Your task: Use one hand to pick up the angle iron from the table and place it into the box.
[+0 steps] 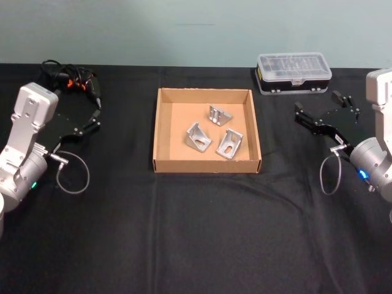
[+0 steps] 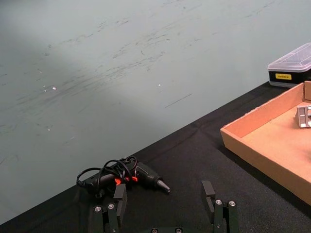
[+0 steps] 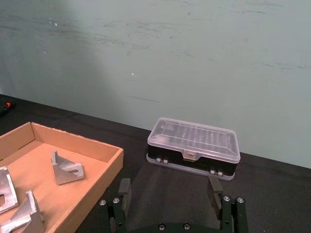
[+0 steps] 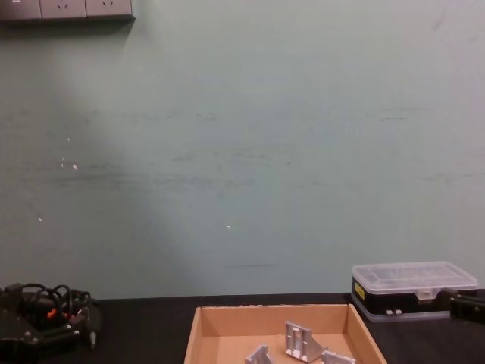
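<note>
While both my arms sit low at the near sides of the table (image 1: 196,245), neither claw has hold of anything; my left gripper (image 1: 93,114) hangs over the black cloth to the left of the box (image 1: 158,131), its fingers (image 2: 209,191) spread wide apart with bare table between them; my right gripper (image 1: 318,113) is to the right of the box, likewise spread wide, nothing between its fingers (image 3: 125,190).

Between the two arms the box rests flat on the table, and inside it lie three angle irons (all bare silver metal): one (image 1: 229,144) toward the near right, one (image 1: 198,136) just left of it, one (image 1: 219,114) farther back near the middle; they lie close together but I cannot tell whether any touch.

Farther off, past my left gripper, a tool with a black cable tangle (image 1: 72,79) and orange marks lies near the table's back edge; past my right gripper a case (image 1: 294,72) with a clear lid stands near the wall (image 4: 242,152), beyond the box's far right corner.
</note>
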You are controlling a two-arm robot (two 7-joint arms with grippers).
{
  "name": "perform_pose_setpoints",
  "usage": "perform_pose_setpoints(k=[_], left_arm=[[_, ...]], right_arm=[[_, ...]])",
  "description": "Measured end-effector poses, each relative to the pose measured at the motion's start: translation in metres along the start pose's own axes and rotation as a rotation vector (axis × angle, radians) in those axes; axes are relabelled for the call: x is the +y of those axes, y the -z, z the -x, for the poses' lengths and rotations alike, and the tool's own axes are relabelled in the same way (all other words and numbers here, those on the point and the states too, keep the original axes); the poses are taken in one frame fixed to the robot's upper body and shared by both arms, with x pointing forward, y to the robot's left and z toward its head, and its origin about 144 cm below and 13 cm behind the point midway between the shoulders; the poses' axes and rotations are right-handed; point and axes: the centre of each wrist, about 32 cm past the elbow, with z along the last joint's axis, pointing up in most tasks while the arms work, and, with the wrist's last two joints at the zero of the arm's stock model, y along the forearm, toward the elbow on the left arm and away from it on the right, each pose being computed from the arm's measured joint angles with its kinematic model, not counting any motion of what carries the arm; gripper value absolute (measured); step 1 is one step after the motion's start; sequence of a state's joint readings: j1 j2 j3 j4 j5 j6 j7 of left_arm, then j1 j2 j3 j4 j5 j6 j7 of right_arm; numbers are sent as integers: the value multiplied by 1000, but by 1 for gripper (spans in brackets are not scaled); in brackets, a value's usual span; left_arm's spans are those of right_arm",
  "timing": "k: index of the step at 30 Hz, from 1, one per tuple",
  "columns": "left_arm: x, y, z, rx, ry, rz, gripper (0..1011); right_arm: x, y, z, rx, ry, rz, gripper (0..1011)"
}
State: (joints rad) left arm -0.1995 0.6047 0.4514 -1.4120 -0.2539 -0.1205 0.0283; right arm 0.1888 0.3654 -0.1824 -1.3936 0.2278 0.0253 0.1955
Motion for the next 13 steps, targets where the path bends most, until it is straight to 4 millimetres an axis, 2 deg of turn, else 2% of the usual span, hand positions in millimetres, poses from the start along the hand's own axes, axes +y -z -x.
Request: perform_pose_setpoints(k=[13], left_arm=[[0, 0, 0, 0, 0, 0, 1000]], right_arm=[[0, 0, 0, 0, 0, 0, 1000]])
